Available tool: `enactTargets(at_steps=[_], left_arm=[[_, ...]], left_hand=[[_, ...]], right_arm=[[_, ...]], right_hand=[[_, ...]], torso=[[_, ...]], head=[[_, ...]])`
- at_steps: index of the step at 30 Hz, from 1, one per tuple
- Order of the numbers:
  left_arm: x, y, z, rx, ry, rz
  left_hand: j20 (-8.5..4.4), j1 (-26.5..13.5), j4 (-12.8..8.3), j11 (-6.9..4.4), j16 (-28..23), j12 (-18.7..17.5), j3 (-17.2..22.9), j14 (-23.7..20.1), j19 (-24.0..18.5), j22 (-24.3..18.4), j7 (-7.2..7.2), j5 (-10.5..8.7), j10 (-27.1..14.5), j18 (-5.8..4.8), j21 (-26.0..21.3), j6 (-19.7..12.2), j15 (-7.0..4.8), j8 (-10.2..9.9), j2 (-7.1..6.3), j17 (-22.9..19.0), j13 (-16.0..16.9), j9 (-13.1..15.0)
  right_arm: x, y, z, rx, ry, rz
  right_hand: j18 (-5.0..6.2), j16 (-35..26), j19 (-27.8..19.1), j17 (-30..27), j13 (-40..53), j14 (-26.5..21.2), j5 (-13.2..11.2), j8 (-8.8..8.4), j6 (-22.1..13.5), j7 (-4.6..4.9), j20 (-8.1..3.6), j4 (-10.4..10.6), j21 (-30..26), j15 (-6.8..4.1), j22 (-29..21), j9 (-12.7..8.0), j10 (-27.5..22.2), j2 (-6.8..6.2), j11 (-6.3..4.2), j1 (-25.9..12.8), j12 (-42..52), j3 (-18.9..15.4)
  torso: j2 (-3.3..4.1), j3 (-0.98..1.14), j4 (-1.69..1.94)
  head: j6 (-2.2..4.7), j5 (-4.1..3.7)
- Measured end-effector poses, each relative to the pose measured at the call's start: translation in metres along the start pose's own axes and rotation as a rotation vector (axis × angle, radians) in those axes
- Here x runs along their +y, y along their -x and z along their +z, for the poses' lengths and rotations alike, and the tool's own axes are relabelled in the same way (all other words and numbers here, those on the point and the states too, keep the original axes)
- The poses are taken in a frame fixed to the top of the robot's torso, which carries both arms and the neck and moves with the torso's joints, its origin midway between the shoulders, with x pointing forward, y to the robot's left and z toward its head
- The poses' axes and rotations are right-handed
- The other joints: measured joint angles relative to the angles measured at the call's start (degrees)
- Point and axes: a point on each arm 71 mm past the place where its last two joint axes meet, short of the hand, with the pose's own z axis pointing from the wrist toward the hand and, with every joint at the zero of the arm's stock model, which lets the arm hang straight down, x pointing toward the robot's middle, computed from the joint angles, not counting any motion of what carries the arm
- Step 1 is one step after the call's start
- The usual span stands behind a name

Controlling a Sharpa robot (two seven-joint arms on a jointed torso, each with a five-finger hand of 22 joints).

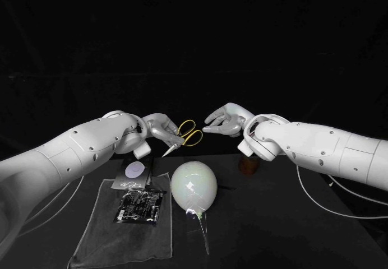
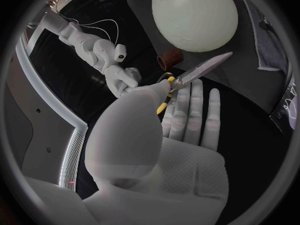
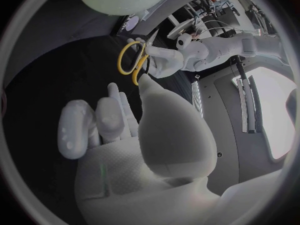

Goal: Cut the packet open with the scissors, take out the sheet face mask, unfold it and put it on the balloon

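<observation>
Scissors [image 1: 184,136] are clamped in left hand [image 1: 157,128] fingers, right hand [image 1: 225,122] fingers are spread empty, packet [image 1: 139,204] seemingly uncut.

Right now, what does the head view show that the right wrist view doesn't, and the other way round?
Head view, not right wrist: the crumpled black packet beside the balloon, and a small brown object. Right wrist, not head: the palm side of the right hand, fingers apart, holding nothing. Both: the balloon and the yellow-handled scissors held by the left hand.
</observation>
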Motion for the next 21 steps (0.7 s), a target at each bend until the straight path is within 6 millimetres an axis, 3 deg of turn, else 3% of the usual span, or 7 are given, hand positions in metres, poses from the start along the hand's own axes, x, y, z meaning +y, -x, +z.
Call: enactTargets(at_steps=[8,21], left_arm=[[-0.002,-0.002,0.000,0.001,-0.010,0.001],[-0.006,-0.006,0.000,0.011,-0.027,0.004]], left_hand=[[0.00,0.02,0.00,0.00,0.00,-0.10,0.00,0.00,0.00,0.00,0.00,0.00,0.00,0.00,0.00,-0.01,0.00,-0.06,0.02,0.05,-0.02,0.08],[0.00,0.08,0.00,0.00,0.00,0.08,0.00,-0.01,0.00,-0.01,0.01,-0.02,0.00,0.00,-0.02,-0.02,0.01,0.08,0.06,0.04,0.03,0.08]], right_arm=[[-0.001,-0.015,0.003,0.071,-0.026,0.028],[-0.004,-0.021,0.008,0.095,-0.042,0.039]], right_hand=[[-0.01,0.71,-0.33,0.56,-0.06,0.00,0.00,0.22,-0.47,0.04,0.33,0.06,0.44,0.00,0.32,-0.45,-0.85,0.24,0.18,0.24,0.00,-0.54],[-0.01,1.00,-1.18,-0.03,-0.10,0.00,0.00,0.25,-0.49,0.02,0.71,-0.09,0.18,0.00,-0.45,-0.88,-1.23,1.98,0.20,0.93,0.00,-0.69]], torso=[[-0.03,0.02,-0.05],[-0.04,0.02,-0.05]], head=[[-0.01,0.00],[-0.11,0.07]])
